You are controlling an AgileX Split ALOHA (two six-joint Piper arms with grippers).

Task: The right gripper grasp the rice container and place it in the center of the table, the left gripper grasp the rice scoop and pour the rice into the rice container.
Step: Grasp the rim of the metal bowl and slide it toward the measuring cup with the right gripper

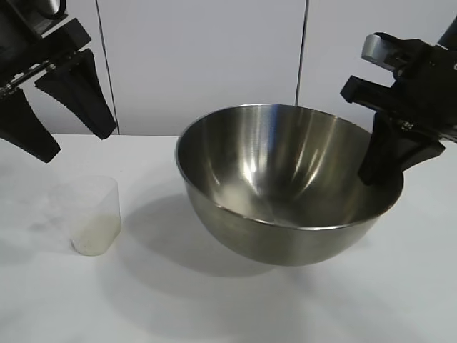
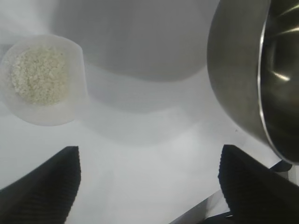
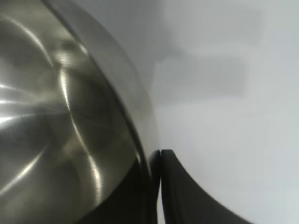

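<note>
The rice container point(image 1: 285, 182), a large shiny steel bowl, is at the middle of the white table point(image 1: 228, 314) and casts a wide shadow toward the left. My right gripper point(image 1: 382, 168) is shut on its right rim. In the right wrist view one finger lies inside the rice container point(image 3: 60, 116) and the other outside, right gripper point(image 3: 154, 156) pinching the wall. The rice scoop point(image 1: 95, 216), a clear plastic cup, stands upright at the left with rice point(image 2: 37, 74) in its bottom. My left gripper point(image 1: 75, 143) hangs open above and behind it, holding nothing.
A pale panelled wall point(image 1: 207, 57) stands behind the table. In the left wrist view the rice scoop point(image 2: 42, 79) and the rice container point(image 2: 238, 70) sit apart with bare tabletop between them, ahead of the left gripper point(image 2: 149, 154).
</note>
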